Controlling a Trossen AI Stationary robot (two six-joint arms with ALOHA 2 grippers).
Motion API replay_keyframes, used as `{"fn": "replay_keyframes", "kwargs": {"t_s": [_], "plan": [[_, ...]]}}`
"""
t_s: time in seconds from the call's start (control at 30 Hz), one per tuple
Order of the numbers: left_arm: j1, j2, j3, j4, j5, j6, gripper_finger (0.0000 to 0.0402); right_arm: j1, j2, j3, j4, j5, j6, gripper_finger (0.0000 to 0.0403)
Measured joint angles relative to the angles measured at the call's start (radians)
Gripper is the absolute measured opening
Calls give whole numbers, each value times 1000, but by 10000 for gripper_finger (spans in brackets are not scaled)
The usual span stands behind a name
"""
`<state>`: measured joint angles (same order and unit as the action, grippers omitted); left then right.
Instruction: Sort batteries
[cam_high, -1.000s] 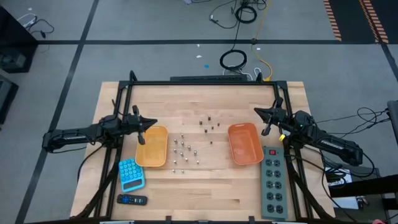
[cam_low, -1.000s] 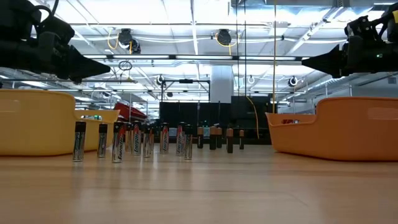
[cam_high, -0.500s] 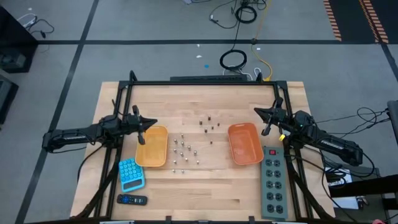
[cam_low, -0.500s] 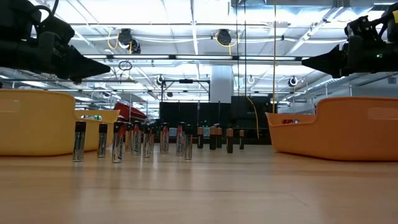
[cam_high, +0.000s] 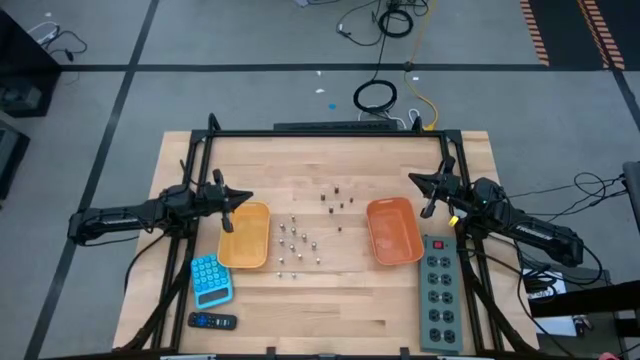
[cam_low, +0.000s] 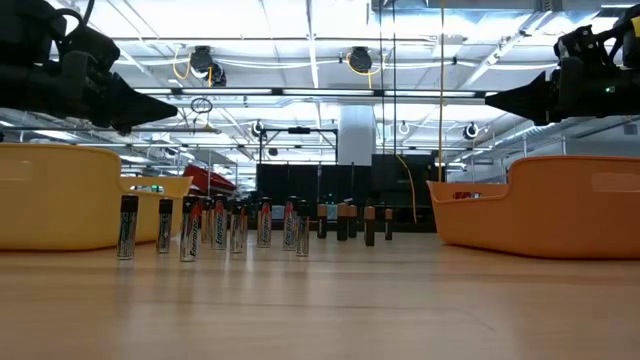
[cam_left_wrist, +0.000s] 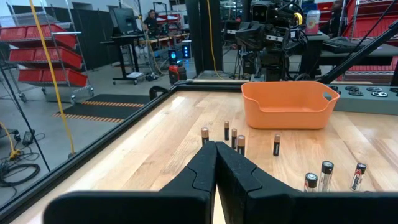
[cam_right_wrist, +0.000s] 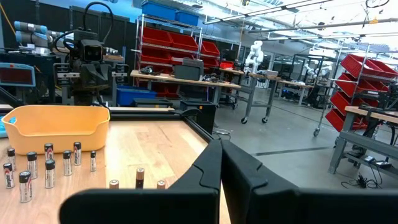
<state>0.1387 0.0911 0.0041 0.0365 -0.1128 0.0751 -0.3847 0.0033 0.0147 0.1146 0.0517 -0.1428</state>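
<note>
Several small batteries stand upright on their ends mid-table: silvery ones (cam_high: 292, 240) nearer the left orange tray (cam_high: 245, 236), dark ones (cam_high: 336, 201) farther back, toward the right orange tray (cam_high: 393, 230). In the low view they form a row (cam_low: 230, 226). My left gripper (cam_high: 250, 198) is shut and level above the left tray's far end. My right gripper (cam_high: 411, 179) is shut beyond the right tray's far end. Both hold nothing; shut fingertips show in the wrist views (cam_left_wrist: 215, 145) (cam_right_wrist: 220, 142).
A blue calculator (cam_high: 209, 278) and a black remote (cam_high: 212, 321) lie at the near left. A grey power strip (cam_high: 440, 292) lies along the right edge. A black frame (cam_high: 325, 132) borders the table's far side. Bare wood lies near the front edge.
</note>
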Motion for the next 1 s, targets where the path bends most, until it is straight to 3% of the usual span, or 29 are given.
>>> {"fn": "replay_keyframes", "kwargs": {"t_s": [0.4,0.7,0.83,1.0], "plan": [[0,0,0,0,0,0,18,0,0,0,2,0,250,0],[0,0,0,1,0,7,18,0,0,0,-28,-14,263,0],[1,0,0,25,-90,157,18,0,0,0,-30,-23,263,0],[1,0,0,32,-109,168,18,0,1,0,-14,-25,263,0]]}}
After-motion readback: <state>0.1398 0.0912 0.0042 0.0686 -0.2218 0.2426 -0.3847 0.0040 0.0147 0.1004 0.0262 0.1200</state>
